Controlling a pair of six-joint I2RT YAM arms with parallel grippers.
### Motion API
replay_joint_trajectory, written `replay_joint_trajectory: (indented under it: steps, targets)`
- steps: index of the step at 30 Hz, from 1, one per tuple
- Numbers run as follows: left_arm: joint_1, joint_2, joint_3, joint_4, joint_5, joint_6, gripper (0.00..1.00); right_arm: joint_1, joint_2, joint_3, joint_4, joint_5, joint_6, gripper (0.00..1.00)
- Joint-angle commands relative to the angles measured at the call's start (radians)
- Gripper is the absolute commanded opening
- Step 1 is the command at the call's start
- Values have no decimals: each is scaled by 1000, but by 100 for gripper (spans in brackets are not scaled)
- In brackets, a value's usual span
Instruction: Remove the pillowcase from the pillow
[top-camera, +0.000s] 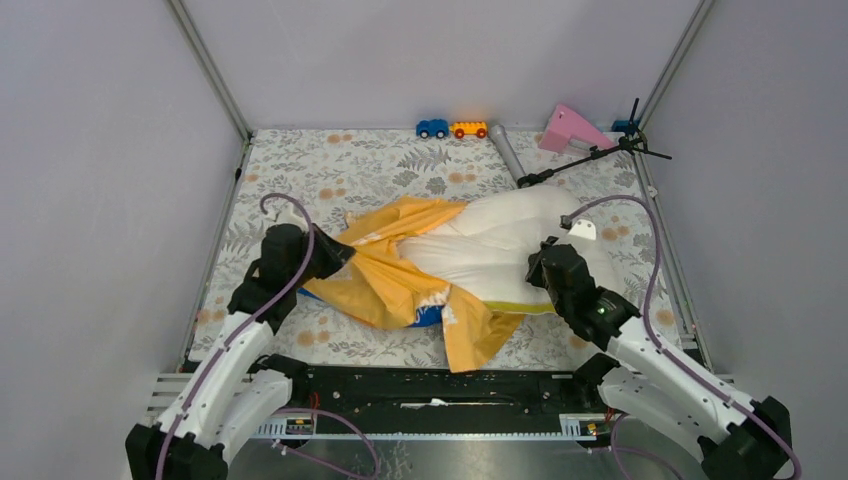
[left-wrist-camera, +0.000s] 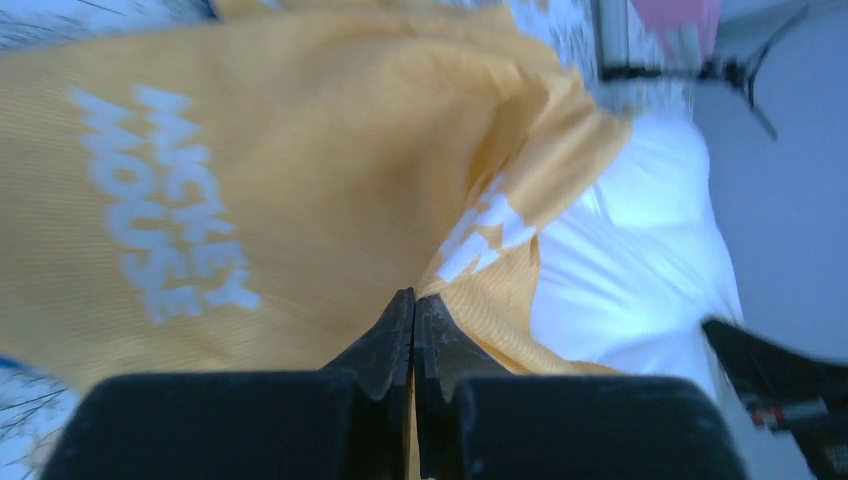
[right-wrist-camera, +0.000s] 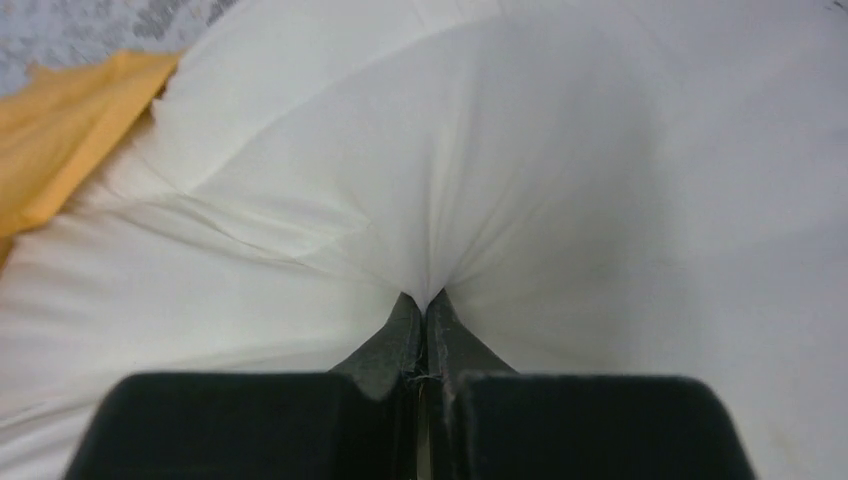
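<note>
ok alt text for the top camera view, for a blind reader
The left gripper is shut on a large orange-yellow fabric pillowcase, the right gripper on a big white quilted pillow partly out of it on a floral table mat. Toy cars, a grey tube and a pink block sit at the far edge.

We show the pillowcase (top-camera: 385, 285) in orange-yellow with white lettering (left-wrist-camera: 160, 205) and a blue patch at its near edge. The pillow (top-camera: 500, 245) is white, with a yellow strip along its near side. The mat (top-camera: 300, 170) bears grey leaves and orange blooms on white. At the far edge: blue toy car (top-camera: 432, 128), orange toy car (top-camera: 468, 129), pink block (top-camera: 572, 128).
</note>
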Motion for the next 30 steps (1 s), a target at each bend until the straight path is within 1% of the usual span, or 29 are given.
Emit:
replay_joint_trajectory:
  steps: [1,3,6,9,12,14,15,17,19,20,21,23,24,25,27,29,30]
  targets:
    - [101,-119,56,-163,-371,-40,0,-16,-146,-10,-56,360,31,0]
    - [128,-158,83,-242,-533,-74,0,-15,-193,-12,-73,398,48,0]
    - [142,-214,113,-286,-671,-81,0,-16,-257,-19,-87,440,65,0]
    - [142,-242,128,-297,-722,-70,0,-16,-314,-31,-89,466,72,0]
    - [142,-243,133,-294,-724,-56,0,-16,-344,-41,-90,472,84,0]
    - [142,-243,121,-231,-631,34,0,-15,-349,-47,-75,450,73,0]
    - [142,-237,110,-183,-534,79,0,-16,-346,-52,-47,417,50,0]
    - [142,-203,97,-110,-304,150,0,-16,-331,-62,8,334,20,0]
    - [142,-143,108,-68,-68,184,0,-16,-301,-58,37,263,22,0]
    - [141,-111,119,-55,97,203,0,-16,-279,-52,53,227,24,0]
    - [141,-80,132,-45,224,224,0,-17,-255,-35,64,193,29,0]
    - [132,-45,132,1,392,218,0,-16,-196,13,87,113,22,0]
    - [118,-40,129,18,418,211,0,-15,-161,47,97,81,14,0]
    - [93,-41,131,24,410,217,0,-15,-122,82,97,63,6,0]
    - [21,-53,133,10,333,250,0,-15,-44,155,92,65,-14,0]
    - [-46,-57,133,-21,256,277,0,-17,21,228,80,101,-29,0]
    - [-60,-52,133,-40,224,284,0,-18,49,262,73,123,-41,0]
